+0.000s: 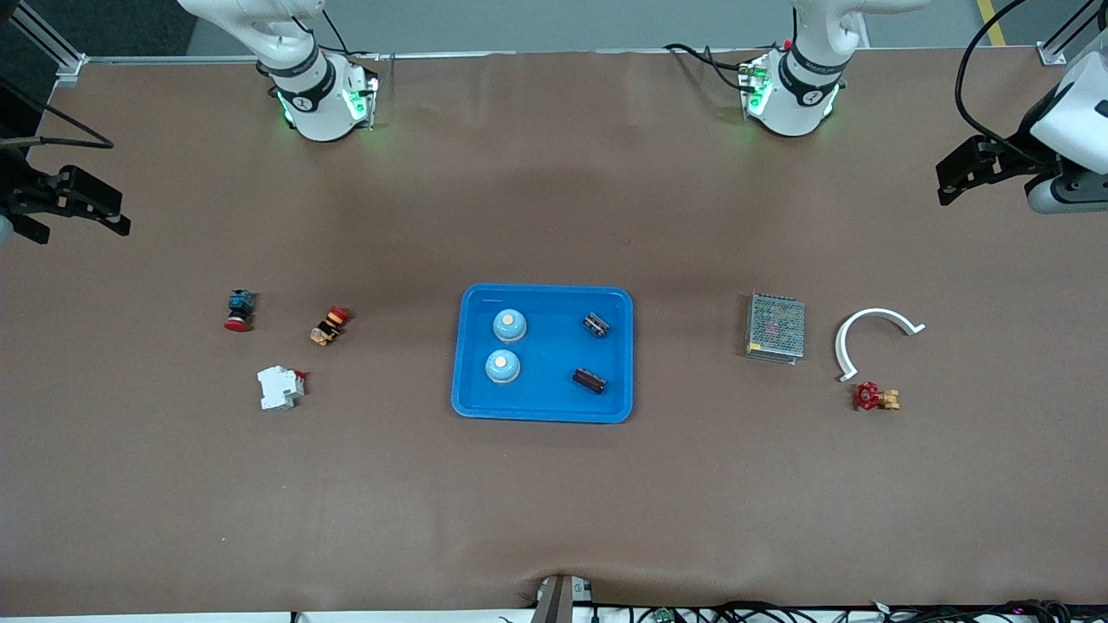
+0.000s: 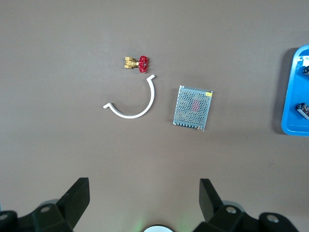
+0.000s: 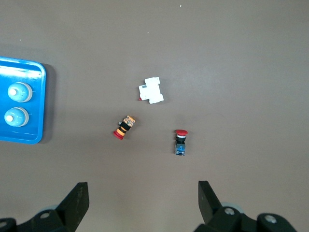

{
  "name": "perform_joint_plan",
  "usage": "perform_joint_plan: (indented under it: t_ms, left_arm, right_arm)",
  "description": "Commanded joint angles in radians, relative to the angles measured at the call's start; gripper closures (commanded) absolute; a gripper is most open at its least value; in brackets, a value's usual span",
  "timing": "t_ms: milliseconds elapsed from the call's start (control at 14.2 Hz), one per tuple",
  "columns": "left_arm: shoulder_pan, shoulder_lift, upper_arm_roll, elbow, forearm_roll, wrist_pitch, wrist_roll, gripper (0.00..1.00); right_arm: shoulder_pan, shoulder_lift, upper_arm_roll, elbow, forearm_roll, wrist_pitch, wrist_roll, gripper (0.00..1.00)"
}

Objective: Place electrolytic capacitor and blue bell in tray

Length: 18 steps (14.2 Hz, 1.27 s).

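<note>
Tray (image 1: 544,412) at table centre holds two blue bells (image 1: 510,325) and two dark capacitors (image 1: 595,324). Bells: smooth, rounded, likely slippery; grasp low across dome. Capacitors: light, rigid; pinch across body. Left gripper (image 1: 956,180) and right gripper (image 1: 82,208) spread wide, empty, waiting over table ends.

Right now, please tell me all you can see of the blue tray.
The blue tray is a shallow rectangle with rounded corners and a raised rim, glossy like plastic. It lies flat at the middle of the table. Inside it are two blue bells toward the right arm's end and two dark capacitors toward the left arm's end. No gripper touches it.
</note>
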Motion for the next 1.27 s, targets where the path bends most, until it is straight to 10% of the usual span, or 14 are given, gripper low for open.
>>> perform_joint_plan:
  t_ms: [0,1197]
  left_arm:
    - [0.004,-0.008,-0.001,0.015,-0.027,-0.022,0.008,0.0]
    - [0.003,-0.005,-0.007,0.027,-0.061,-0.022,0.022,0.0]
  right_arm:
    - [0.033,0.002,-0.029,0.016,-0.017,-0.016,0.003,0.0]
    - [0.027,0.003,-0.028,0.016,-0.026,-0.002,0.106,0.0]
